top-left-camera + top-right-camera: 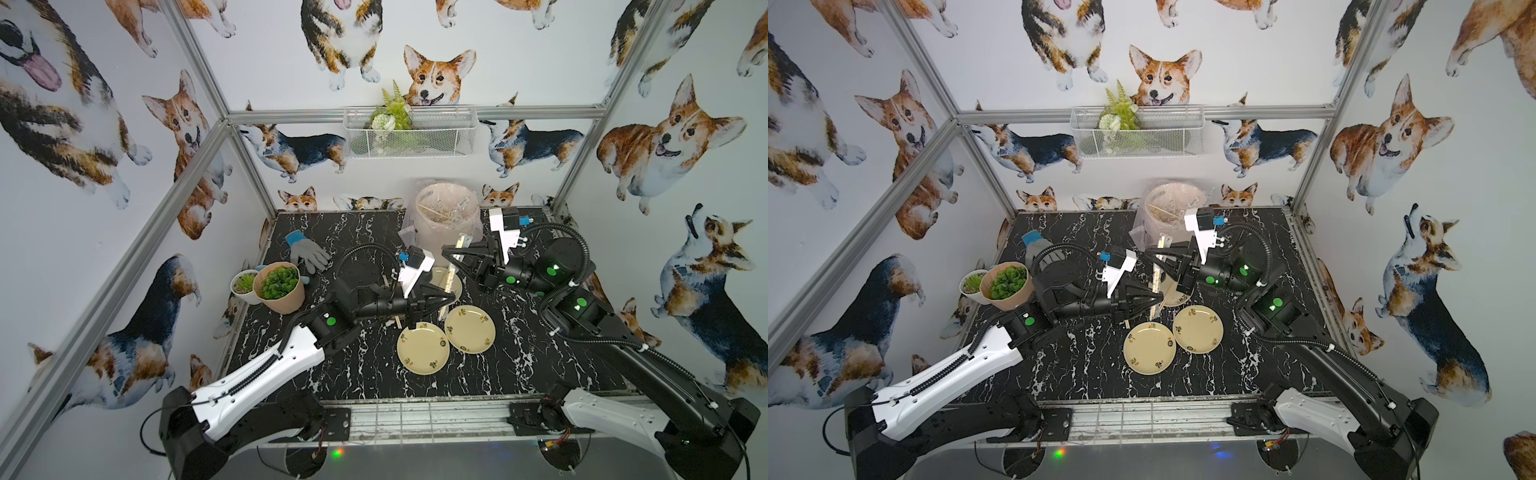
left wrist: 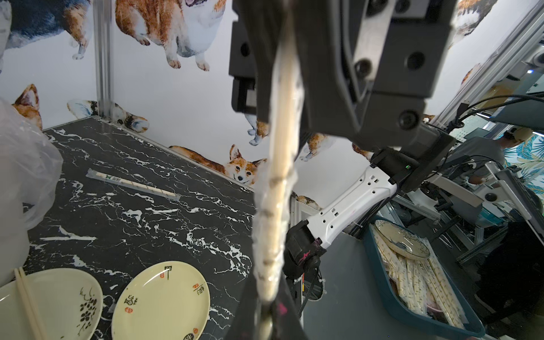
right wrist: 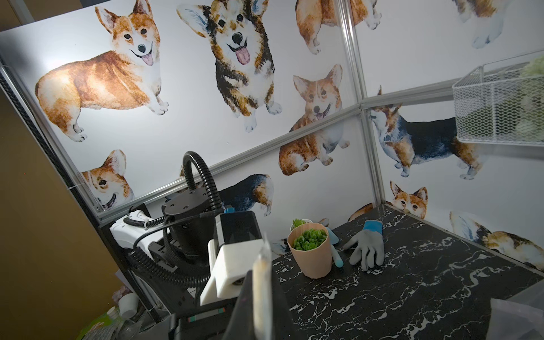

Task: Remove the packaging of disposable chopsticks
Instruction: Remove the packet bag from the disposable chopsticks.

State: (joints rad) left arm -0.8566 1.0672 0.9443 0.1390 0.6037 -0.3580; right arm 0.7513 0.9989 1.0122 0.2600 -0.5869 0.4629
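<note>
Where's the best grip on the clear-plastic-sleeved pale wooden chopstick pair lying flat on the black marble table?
Probably mid-length, from straight above, jaws across its narrow width. The flat sleeved chopstick pair lies on the black marble table, long and thin, with bare surface along both sides. Both the left gripper and right gripper are shut on the raised sleeved chopstick pair.

Bright on the white wall (image 1: pixel 270 62), darker on the black table (image 1: pixel 374 374). Bent at the edges in both top views. Blurry on the close chopsticks (image 2: pixel 279 176).
</note>
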